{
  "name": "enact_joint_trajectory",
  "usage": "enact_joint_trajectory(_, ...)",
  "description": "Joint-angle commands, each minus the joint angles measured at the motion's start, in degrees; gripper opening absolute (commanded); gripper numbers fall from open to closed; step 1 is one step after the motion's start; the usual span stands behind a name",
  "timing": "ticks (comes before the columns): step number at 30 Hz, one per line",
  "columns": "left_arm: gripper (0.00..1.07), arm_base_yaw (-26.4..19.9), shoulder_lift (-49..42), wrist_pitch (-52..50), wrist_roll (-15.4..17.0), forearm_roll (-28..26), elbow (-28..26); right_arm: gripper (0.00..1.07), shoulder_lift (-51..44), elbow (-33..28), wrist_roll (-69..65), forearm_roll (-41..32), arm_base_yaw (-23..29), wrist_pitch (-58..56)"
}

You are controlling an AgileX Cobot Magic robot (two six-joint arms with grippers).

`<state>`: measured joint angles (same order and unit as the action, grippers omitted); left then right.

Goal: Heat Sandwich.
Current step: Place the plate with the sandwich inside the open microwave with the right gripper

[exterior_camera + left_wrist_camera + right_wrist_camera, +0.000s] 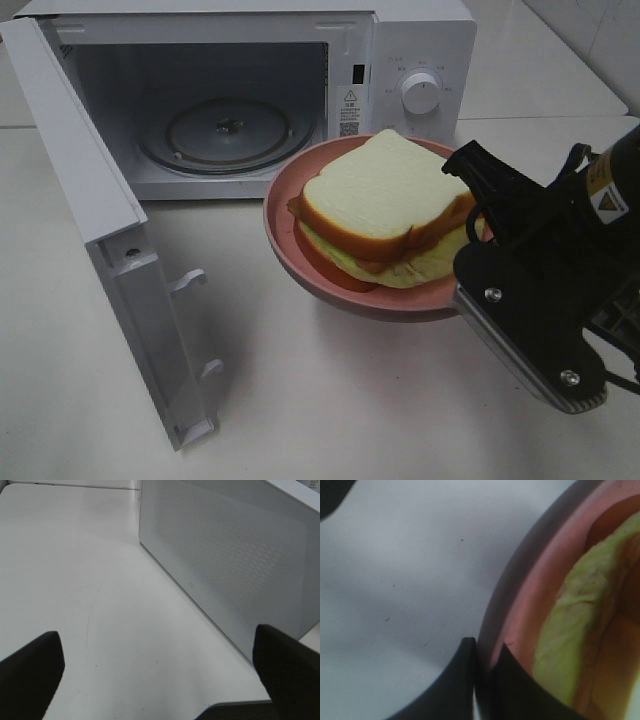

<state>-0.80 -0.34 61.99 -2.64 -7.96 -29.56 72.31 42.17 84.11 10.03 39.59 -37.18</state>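
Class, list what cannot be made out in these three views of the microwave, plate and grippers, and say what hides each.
1. The left gripper: absent from exterior high view; left wrist view's edge cuts off its fingers.
2. The plate: the right gripper covers its right rim, exterior high view.
3. Markings round the dial of the microwave: too small to read, exterior high view.
4. The sandwich: blurred and edge-cropped in right wrist view.

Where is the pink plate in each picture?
Exterior high: the pink plate sits right of the middle, in front of the open microwave.
Left wrist: not in it; only the microwave door and the table show.
Right wrist: close up, its rim pinched in the right gripper, with the sandwich on it.
Shared landmark: the table shows in all three.
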Motion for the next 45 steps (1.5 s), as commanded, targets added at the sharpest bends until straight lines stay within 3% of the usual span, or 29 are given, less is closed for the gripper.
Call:
enact_joint_trajectory(1,0.97,0.17,-0.92,-0.8,-0.11,-0.57,0.11,0.0,-0.34,-0.06,6.93,-3.55,-2.01,1.83)
enact_joint_trajectory(15,0.97,0.17,-0.92,-0.8,-0.11,-0.57,0.11,0.0,1.26,-0.06,7.28,-5.1,-3.44,2.98)
enact_joint_trajectory(27,0.97,0.17,-0.92,-0.8,-0.11,-0.57,0.11,0.0,8.65,0.52,7.79,-4.47,-1.2,9.11)
enact_joint_trajectory(45,0.97,0.17,-0.92,-0.8,-0.11,-0.57,0.11,0.0,22.12,14.21,11.52,-4.7,-1.55,10.49)
